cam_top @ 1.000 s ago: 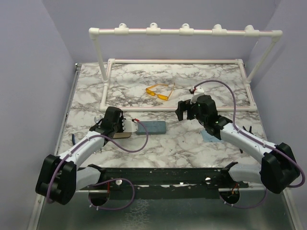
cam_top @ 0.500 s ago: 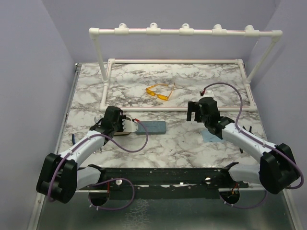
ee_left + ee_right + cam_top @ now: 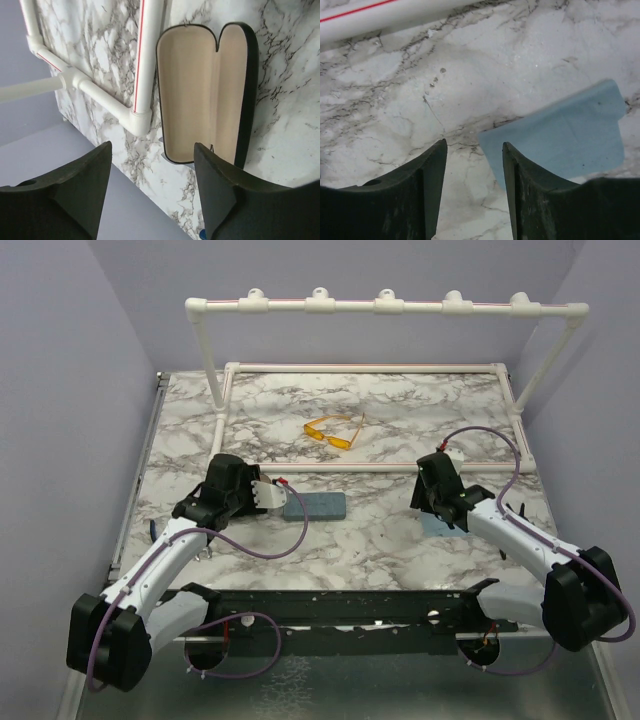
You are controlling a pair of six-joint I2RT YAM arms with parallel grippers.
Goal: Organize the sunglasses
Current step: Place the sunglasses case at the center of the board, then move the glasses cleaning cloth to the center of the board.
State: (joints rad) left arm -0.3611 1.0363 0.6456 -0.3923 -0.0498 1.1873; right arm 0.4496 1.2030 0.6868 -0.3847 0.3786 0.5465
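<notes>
Hiding the black case [image 3: 200, 90] from above, left claw [image 3: 151, 155] gapes empty; right claw [image 3: 474, 150] spread too.

No word, number, label or brand can be read in any of the views. The red line along the white pipe [image 3: 143, 50] is a plain stripe, and the open case [image 3: 200, 90] shows only bare tan lining. The yellow-orange sunglasses [image 3: 328, 435], toward 12 o'clock on the table [image 3: 380, 535] seen from above, are too small to tell whether the frame carries a mark.
</notes>
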